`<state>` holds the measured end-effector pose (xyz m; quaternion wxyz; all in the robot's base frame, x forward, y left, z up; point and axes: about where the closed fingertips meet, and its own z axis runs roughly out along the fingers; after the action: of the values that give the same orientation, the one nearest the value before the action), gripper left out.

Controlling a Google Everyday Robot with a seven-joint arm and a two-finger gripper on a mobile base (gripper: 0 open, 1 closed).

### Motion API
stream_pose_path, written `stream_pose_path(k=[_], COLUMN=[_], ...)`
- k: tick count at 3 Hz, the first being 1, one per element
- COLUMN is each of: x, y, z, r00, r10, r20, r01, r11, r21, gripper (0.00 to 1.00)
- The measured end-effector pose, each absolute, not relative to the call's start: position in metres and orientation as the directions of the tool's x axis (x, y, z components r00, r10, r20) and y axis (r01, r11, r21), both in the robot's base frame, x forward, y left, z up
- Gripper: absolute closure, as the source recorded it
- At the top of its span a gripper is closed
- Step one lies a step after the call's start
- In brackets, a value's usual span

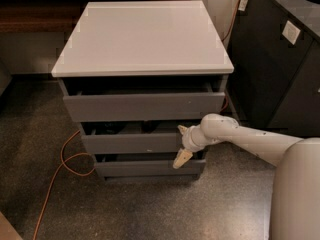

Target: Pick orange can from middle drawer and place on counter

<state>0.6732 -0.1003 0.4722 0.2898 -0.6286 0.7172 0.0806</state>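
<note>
End effector [182,144] at ajar middle drawer [131,143]

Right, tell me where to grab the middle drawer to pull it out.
I'd hook the top edge of the middle drawer front, coming from the front and above: the face is flat with no handle, and a gap shows over it. The tool sits open at its right end.

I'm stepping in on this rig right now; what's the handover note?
The gripper, jaws open, is at the right end of the middle drawer front, holding nothing.
The orange can is not visible; the drawer's gap is dark.
Nothing stands on the counter.
Done: arm at the drawer.
Left: pull it out, grasp the can, set it on the counter.
</note>
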Motion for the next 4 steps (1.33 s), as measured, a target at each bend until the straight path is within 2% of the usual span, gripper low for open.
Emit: stream_pose_path(k=[1,2,4], x=[0.691,0.709,0.711], y=[-0.098,-0.091,-0.068], z=[0.459,0.448,0.442], r00=[-0.059,-0.064,-0.04], r10=[-0.849,-0.846,-0.84], r20=[-0.525,-0.529,-0.541], r01=[-0.948,-0.949,-0.955], r11=[0.213,0.216,0.191], r21=[-0.238,-0.231,-0.225], gripper=[0.0,0.19,0.65])
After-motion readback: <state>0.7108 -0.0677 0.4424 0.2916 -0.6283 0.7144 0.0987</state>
